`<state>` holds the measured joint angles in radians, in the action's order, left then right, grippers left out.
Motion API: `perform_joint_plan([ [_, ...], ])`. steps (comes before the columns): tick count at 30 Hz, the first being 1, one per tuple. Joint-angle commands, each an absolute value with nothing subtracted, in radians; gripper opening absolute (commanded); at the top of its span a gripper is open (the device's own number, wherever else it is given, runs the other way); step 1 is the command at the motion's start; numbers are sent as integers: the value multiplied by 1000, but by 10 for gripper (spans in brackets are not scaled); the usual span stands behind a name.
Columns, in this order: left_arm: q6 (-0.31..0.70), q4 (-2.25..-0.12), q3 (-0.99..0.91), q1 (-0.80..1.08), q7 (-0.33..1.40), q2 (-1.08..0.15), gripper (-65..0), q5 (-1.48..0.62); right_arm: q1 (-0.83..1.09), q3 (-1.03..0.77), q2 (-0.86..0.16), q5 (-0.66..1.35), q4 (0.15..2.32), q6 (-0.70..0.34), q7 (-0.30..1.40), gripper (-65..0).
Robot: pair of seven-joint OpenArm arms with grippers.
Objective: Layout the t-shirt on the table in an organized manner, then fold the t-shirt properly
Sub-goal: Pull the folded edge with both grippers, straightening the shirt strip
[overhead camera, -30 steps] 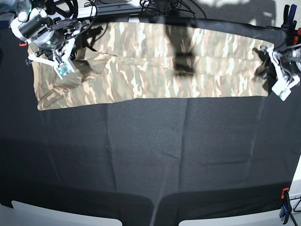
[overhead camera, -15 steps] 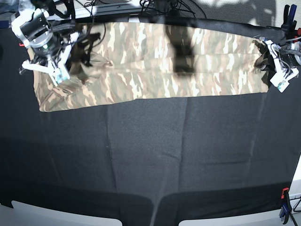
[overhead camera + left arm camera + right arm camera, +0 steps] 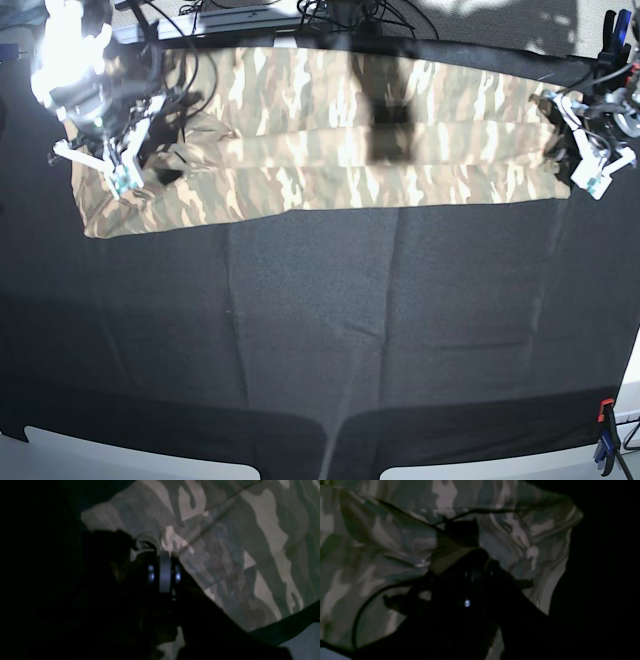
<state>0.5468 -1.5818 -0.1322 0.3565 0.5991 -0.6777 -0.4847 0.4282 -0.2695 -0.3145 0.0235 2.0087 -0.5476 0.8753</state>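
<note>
grippers, left (image 3: 590, 160) and right (image 3: 125, 165), both clamped on t-shirt (image 3: 320, 130) ends.

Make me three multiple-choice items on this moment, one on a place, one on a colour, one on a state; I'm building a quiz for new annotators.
1. Where on the table does the t-shirt lie?
A. Along the far edge
B. At the near edge
C. In the middle

2. What colour is the cloth that covers the table?
A. White
B. Black
C. Red

3. How does the left gripper stand?
A. Wide open above bare table
B. Out of sight in every view
C. Shut on the t-shirt

Answers:
1 A: the base view shows the shirt stretched as a long band along the far side, with bare cloth in front of it.
2 B: the cover is black all over.
3 C: the left wrist view shows a pinch of camouflage fabric bunched at the closed tips; the right gripper grips the other end.
</note>
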Motion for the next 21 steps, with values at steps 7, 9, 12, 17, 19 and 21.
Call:
perform_joint_plan([
  [7, 538, -1591, -144, 352, 583, -682, -650, -482, 315, -275, -327, 11, 1874, -542, 863, -650],
  [9, 538, -1591, -144, 352, 583, -682, -650, -482, 311, -275, -327, 12, 1856, -542, 864, -650],
  [12, 538, -1591, -144, 352, 582, -682, -650, -482, 311, -275, -327, 73, 1855, -542, 903, -650],
  [17, 538, -1591, -144, 351, 581, -682, -650, -482, 311, -275, -327, 83, 1855, -542, 939, -579],
  [19, 538, -1591, -144, 349, 570, -682, -609, -482, 311, -275, -327, 82, 1855, -542, 931, -446],
  [21, 538, -1591, -144, 349, 548, -682, -519, -482, 310, -275, -327, 82, 1855, -542, 895, -369],
])
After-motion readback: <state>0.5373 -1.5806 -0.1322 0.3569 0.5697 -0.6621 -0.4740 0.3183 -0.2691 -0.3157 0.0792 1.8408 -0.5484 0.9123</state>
